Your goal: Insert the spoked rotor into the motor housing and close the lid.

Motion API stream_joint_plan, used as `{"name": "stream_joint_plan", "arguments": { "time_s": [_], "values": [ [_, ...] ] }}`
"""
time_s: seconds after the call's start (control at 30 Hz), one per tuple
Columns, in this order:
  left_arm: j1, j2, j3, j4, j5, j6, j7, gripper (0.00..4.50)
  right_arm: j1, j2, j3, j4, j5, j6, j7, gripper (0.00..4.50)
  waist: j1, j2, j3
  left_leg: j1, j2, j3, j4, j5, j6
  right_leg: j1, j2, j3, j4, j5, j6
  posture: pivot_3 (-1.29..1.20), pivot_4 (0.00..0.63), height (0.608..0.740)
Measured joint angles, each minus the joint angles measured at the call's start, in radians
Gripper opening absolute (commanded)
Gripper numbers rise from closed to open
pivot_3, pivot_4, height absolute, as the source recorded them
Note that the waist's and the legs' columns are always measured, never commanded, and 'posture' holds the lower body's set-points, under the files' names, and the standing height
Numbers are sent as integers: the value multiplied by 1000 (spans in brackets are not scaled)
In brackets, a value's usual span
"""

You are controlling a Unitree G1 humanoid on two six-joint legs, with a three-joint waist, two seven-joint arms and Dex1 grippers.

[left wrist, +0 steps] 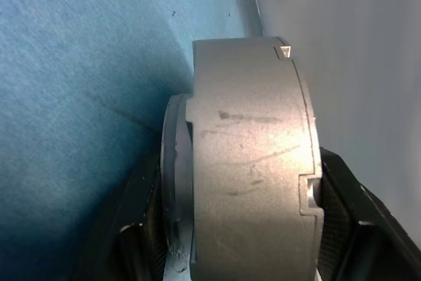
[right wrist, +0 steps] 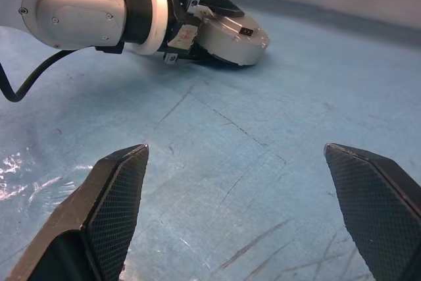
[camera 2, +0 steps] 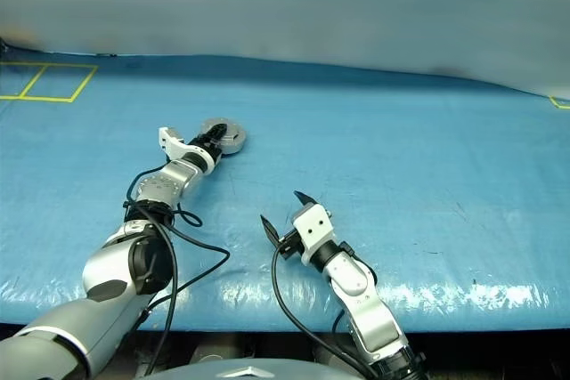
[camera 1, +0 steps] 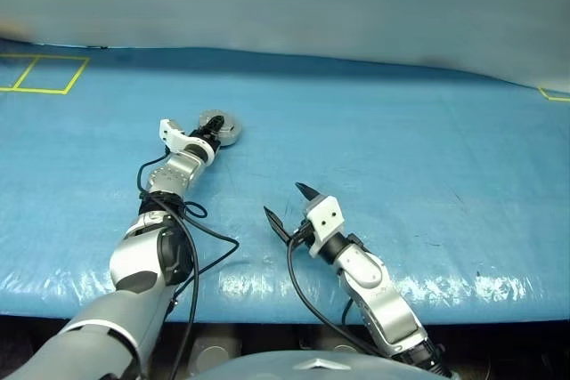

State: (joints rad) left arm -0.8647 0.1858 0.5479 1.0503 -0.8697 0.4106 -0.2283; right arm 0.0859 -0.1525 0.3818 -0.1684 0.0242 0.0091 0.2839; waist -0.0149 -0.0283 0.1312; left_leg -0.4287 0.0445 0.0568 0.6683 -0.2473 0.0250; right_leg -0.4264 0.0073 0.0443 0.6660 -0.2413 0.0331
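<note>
The motor housing (camera 1: 220, 125) is a round grey metal body lying flat, low over the blue table at the far left. My left gripper (camera 1: 207, 138) is shut on its rim, with a black finger (left wrist: 339, 215) on each side. A thinner grey disc, the lid (left wrist: 173, 162), sits flush against one face of the housing. The spoked rotor is hidden. My right gripper (camera 1: 285, 202) hangs open and empty nearer the front edge, apart from the housing (right wrist: 233, 37), with its fingertips (right wrist: 125, 176) spread wide over bare table.
The blue table cover (camera 1: 401, 175) stretches wide to the right. Yellow tape squares (camera 1: 44, 73) mark the far left corner, and another yellow mark (camera 1: 557, 93) the far right. A pale wall (camera 1: 285, 6) rises behind. Black cables (camera 1: 209, 246) trail from the left arm.
</note>
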Motion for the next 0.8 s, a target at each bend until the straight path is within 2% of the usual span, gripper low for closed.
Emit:
{"name": "stream_joint_plan", "arguments": {
  "time_s": [0.13, 0.17, 0.33, 0.43, 0.6, 0.7, 0.8],
  "values": [
    [48, 7, 5, -81, 4, 58, -12, 4319, 1, 8, 0, 0, -6, 1, 1, 4500, -7, 0, -1, 7, 0, 1, 0, 0, -1, 5, 0, 1, 2, 0, -1, 0, 150, 740],
    [78, 8, 5, -127, 3, 84, -10, 4454, 3, 11, 1, 1, -7, 1, 1, 4500, -12, 0, -1, 14, 1, 2, -2, 0, 0, 11, 0, 2, 2, -1, -1, 0, 150, 740],
    [235, 13, 9, -350, -10, 201, 35, 4454, 7, 21, 2, 2, -9, 3, 9, 4500, -29, 0, -1, 35, 2, 4, -6, -2, 3, 27, -2, 3, 6, -4, -6, 0, 150, 740],
    [388, 13, -10, -579, -29, 303, 58, 4454, 7, 25, 1, 2, -9, 33, 19, 4500, -38, 0, -3, 41, 2, 5, -7, -2, 2, 30, -9, 4, 11, -6, -9, 0, 150, 740],
    [616, 19, -50, -885, -51, 406, 75, 4454, 8, 28, -1, 3, -5, 67, 30, 4500, -35, 1, -3, 50, 2, 5, -9, -1, -1, 36, -11, 3, 13, -14, -14, 0, 150, 740],
    [750, 65, -174, -1047, 42, 361, 17, 4454, 8, 28, 0, 3, -3, 67, 45, 4500, -34, 2, -4, 51, 1, 6, -9, -1, -1, 34, -12, 4, 13, -15, -15, 0, 150, 740],
    [886, 98, -330, -1161, 226, 170, -83, 4454, 8, 29, -2, 4, -3, 67, 48, 4500, -30, 2, -4, 50, 0, 8, -12, -2, -3, 31, -15, 5, 11, -14, -18, 0, 150, 740]
  ]
}}
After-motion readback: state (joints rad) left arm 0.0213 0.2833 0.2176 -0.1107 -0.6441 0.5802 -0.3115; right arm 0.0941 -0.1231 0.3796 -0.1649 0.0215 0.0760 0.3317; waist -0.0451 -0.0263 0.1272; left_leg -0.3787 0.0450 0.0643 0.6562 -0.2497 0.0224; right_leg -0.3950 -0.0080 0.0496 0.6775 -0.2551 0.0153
